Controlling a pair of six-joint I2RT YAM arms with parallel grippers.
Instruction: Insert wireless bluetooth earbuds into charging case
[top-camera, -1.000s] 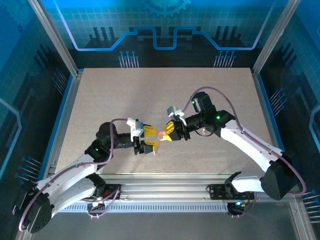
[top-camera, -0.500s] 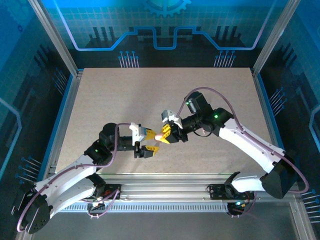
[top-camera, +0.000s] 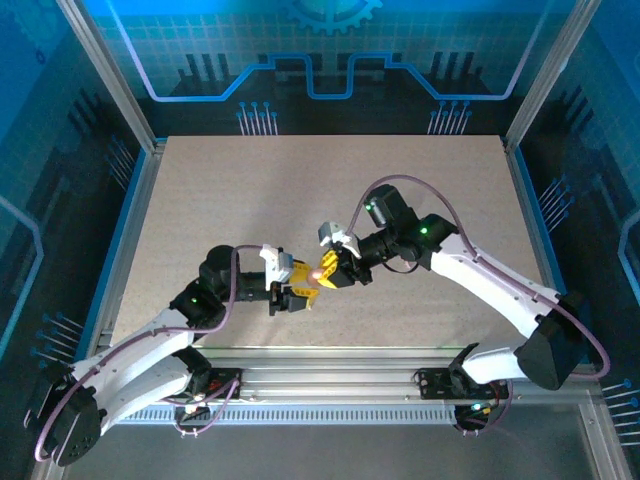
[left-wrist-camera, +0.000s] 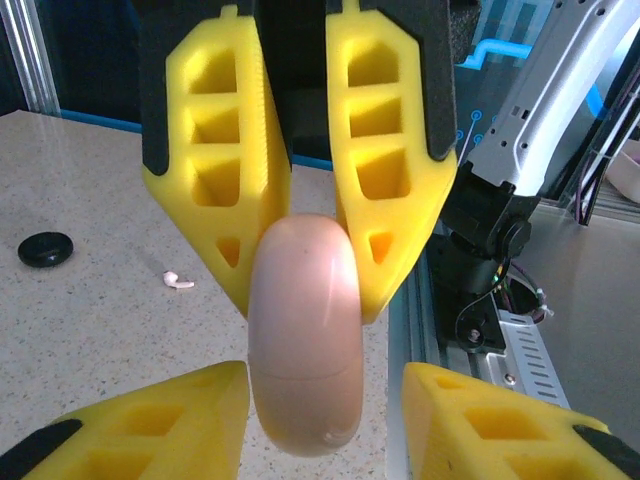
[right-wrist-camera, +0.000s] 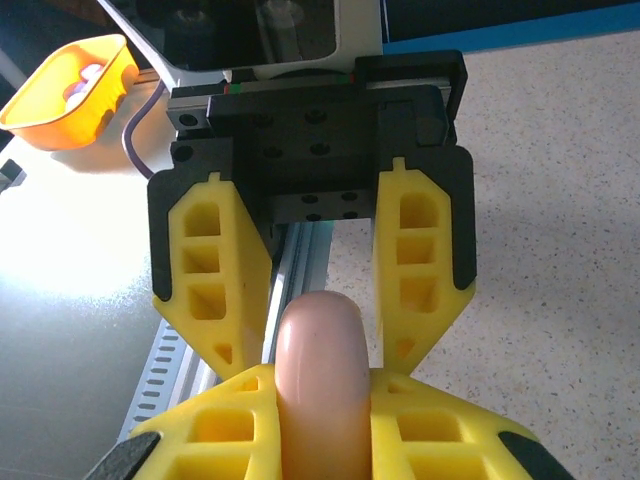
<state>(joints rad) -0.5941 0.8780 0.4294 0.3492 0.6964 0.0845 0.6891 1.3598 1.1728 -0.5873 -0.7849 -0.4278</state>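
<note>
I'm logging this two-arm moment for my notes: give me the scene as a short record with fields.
held item: pink case, closed, off the table
right gripper: shut on the pink case
left gripper: open, fingers either side of the pink case
on table: whitish earbud and black puck, apart

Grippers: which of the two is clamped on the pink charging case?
The right gripper: its fingers press the pink charging case from both sides. The left gripper only flanks the case, with a gap visible on one side.
</note>
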